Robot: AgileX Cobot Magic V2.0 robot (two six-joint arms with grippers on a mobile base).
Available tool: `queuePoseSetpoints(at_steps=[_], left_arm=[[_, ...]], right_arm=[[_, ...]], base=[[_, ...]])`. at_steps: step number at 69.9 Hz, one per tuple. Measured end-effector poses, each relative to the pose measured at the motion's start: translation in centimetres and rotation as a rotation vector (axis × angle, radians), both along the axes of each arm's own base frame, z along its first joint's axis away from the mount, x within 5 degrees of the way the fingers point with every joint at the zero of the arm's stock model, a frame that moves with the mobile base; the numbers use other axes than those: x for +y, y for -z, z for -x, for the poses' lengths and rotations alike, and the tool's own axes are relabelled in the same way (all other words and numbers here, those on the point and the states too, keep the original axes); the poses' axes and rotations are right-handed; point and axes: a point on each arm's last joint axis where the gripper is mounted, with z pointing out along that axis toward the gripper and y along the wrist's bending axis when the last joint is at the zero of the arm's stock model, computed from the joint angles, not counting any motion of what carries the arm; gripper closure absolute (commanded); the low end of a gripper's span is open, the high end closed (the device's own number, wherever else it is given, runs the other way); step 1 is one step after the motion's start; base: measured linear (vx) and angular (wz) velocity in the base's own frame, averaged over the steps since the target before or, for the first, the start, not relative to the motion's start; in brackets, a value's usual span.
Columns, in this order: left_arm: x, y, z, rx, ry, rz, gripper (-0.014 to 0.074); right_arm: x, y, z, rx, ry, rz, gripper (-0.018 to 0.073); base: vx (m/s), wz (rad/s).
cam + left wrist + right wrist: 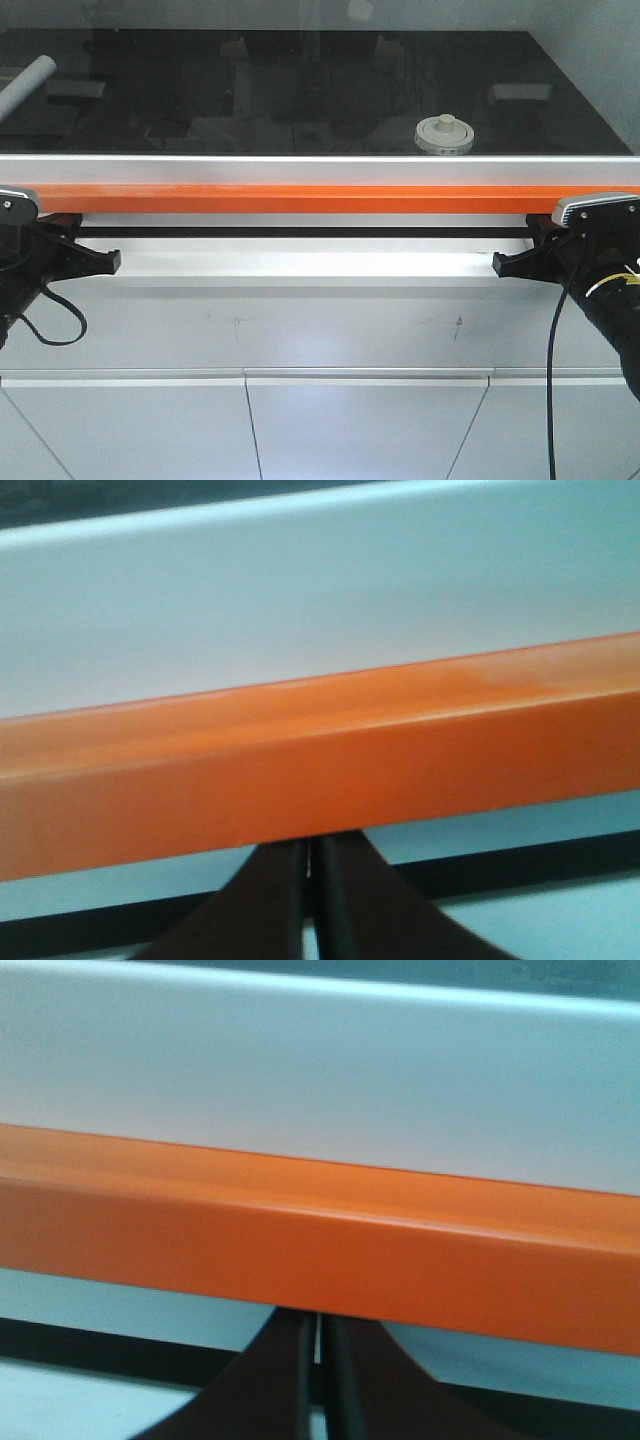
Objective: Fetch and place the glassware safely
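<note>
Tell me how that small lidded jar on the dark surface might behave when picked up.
The jar looks squat and wide, so it probably resists tipping. Its knobbed lid may just rest on top and slide off if tilted. If glass, likely slick and breakable.

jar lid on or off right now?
On. The cream knobbed lid sits flat atop the jar, which stands upright.

Left end effector (108, 262) and right end effector (502, 265) are black, silver-capped.
</note>
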Motion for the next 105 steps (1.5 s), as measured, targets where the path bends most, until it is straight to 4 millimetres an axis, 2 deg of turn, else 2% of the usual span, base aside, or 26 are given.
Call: queuePoseSetpoints(at_steps=[30,53,78,94,105], left_arm=[[0.0,-3.5,0.5,-0.075,-0.002,-0.002,0.0603],[0.1,-7.6,0.2,-0.131,-0.007,-0.006,0.0603],[0.1,-13.5,0.5,-0.283,-0.01,-0.005,0.0603],[0.1,-17.9,2.1,-0.413,-0.011,-0.004,0.0603],[0.1,-20.6,3.7,-0.537,-0.009,-0.002,0.0603]], right_arm=[[0.0,-3.1,-0.4,-0.081,-0.008,0.018,0.056],[0.0,-7.0,-0.5,-0.159,-0.006,0.038,0.056],[-0.1,-12.9,-0.4,-0.302,0.009,0.047,0.056],[-0.1,-17.1,1.1,-0.422,0.02,0.048,0.056],[-0.1,-18.2,1.9,-0.449,0.023,0.05,0.056]], base=[[0.0,0.0],[0.0,0.0],[0.0,0.0],[0.0,0.0],[0.0,0.0]])
